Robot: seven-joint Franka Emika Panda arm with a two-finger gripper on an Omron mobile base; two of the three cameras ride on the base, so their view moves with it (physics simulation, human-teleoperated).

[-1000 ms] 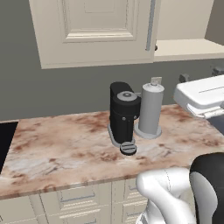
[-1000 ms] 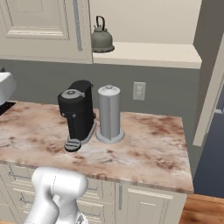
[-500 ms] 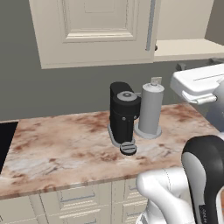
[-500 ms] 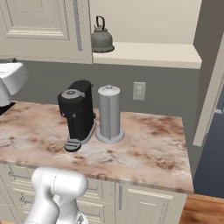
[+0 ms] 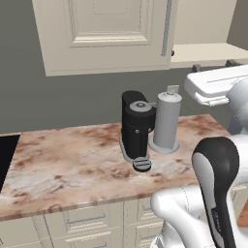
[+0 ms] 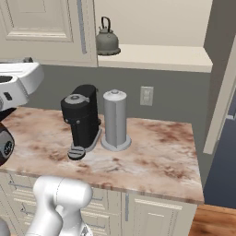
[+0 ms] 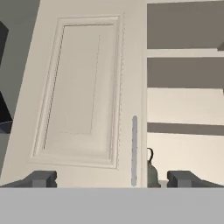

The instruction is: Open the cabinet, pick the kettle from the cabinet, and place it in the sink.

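Note:
The cabinet [image 6: 46, 27] hangs above the counter. Its left door [image 7: 87, 96] is shut, with a long silver bar handle [image 7: 134, 148] at its right edge. The right half stands open, showing shelves. The grey-green kettle [image 6: 107, 41] sits on the lowest shelf just right of the shut door. In the hand view only a sliver of the kettle [image 7: 151, 173] shows past the door edge. My gripper [image 7: 113, 179] is open and empty. It points up at the door and handle from below and in front, well short of them. The gripper [image 5: 213, 65] rises off the white hand. The sink is out of view.
A black coffee machine [image 5: 138, 128] and a grey cylinder canister [image 5: 167, 121] stand on the marbled counter [image 5: 63, 164] under the cabinet. A black cooktop [image 5: 5, 155] lies at the counter's left end. The opened right door [image 6: 221, 92] juts out at the right.
The hand has swung further into both base views, up and toward the cabinet. The gripper stays open. Nothing on the counter or shelf has moved.

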